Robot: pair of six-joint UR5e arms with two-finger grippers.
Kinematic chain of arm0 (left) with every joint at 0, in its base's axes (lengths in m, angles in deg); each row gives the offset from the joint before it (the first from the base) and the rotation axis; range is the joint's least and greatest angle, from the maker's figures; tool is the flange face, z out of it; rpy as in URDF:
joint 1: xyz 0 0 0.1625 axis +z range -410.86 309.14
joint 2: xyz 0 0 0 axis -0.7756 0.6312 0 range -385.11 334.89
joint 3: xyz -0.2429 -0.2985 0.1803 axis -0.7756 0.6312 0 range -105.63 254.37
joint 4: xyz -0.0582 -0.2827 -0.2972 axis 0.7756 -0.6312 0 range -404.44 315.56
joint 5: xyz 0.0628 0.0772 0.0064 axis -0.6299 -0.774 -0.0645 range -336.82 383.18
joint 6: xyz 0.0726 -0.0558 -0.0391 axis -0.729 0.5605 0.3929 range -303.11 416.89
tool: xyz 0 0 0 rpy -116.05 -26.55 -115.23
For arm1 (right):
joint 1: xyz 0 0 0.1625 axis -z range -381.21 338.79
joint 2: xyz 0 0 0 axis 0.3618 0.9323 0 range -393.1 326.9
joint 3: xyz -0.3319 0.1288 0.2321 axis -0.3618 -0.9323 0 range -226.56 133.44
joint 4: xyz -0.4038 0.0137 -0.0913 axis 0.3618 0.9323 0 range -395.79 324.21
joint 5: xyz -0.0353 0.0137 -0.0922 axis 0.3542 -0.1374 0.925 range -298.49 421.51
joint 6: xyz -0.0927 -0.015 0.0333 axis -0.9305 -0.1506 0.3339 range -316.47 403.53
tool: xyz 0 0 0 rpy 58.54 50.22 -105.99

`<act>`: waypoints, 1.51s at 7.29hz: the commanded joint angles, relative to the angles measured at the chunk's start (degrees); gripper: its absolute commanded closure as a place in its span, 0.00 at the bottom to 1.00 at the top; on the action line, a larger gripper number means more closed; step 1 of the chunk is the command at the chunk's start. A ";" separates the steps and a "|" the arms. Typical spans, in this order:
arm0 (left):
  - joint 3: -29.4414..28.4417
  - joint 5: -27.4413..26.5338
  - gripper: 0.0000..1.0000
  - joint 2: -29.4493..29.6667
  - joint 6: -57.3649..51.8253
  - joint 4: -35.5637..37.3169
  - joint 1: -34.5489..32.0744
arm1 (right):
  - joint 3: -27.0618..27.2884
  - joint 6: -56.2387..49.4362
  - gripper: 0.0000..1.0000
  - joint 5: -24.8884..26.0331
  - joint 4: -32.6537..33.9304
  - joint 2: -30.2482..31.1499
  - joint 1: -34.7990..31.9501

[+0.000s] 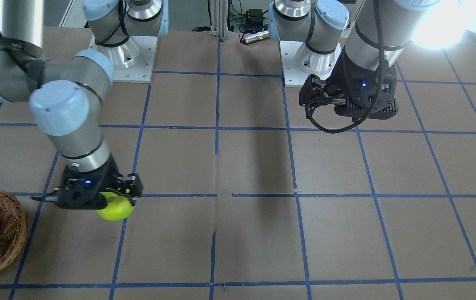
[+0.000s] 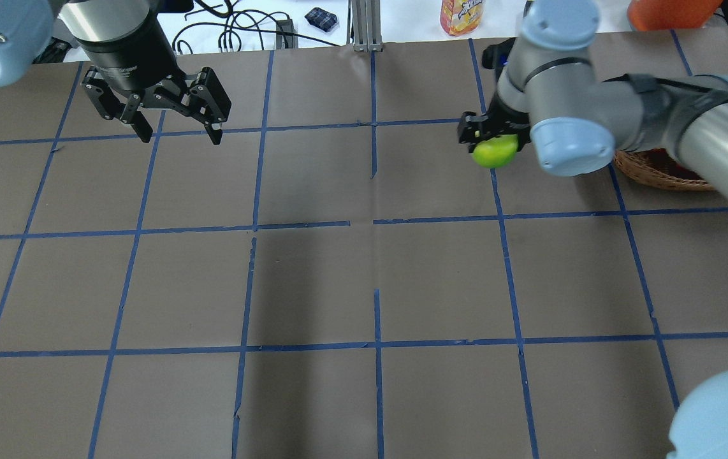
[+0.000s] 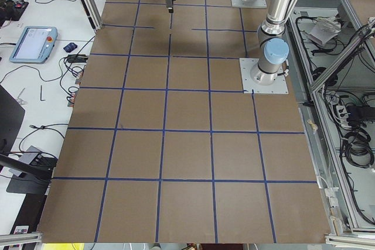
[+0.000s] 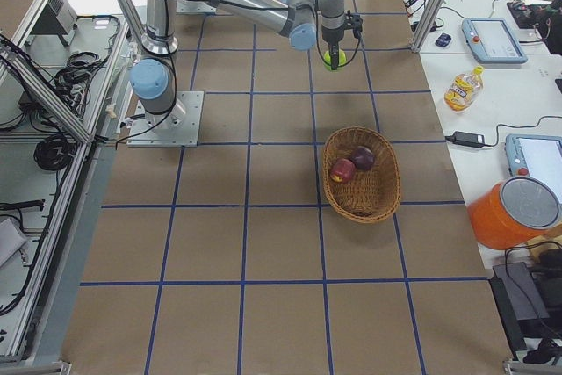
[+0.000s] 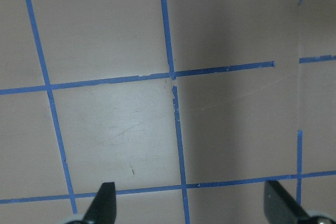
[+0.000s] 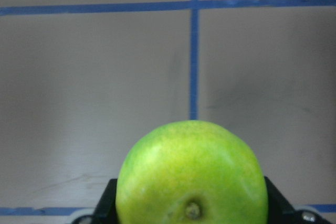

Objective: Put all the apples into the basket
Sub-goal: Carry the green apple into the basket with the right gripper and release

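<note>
Clock directions are read in the overhead view, with 12 o'clock at the far edge of the counter.

1. My right hand is pinching the green apple, one finger on each side of the fruit. The wrist camera shows its stem dimple facing the lens. Hand and apple sit at about 1 o'clock from the counter's centre, over a blue tape line.
2. The basket stands on the counter at 3 o'clock from the green apple, near it but not under it.
3. The red apple and the purple apple lie inside the basket, touching each other.
4. My left hand hangs at about 10 o'clock, well apart from the fruit. Its fingers are spread wide with only bare counter between them.
</note>
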 commanded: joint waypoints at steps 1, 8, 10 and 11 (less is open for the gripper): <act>-0.17 0.52 0.00 0.71 1.55 0.38 -0.12 | -1.05 -20.90 0.88 1.08 -1.20 2.14 17.23; 0.88 0.35 0.00 -1.92 2.52 0.65 -0.29 | -24.53 -42.18 0.00 0.20 -12.34 -19.23 28.46; 0.79 0.26 0.00 -1.39 2.78 0.74 -0.29 | -25.14 -41.93 0.00 0.37 -16.80 -16.52 27.77; 0.70 0.26 0.00 -1.39 2.78 0.74 -0.29 | -25.14 -41.31 0.00 0.37 -19.71 -13.72 25.59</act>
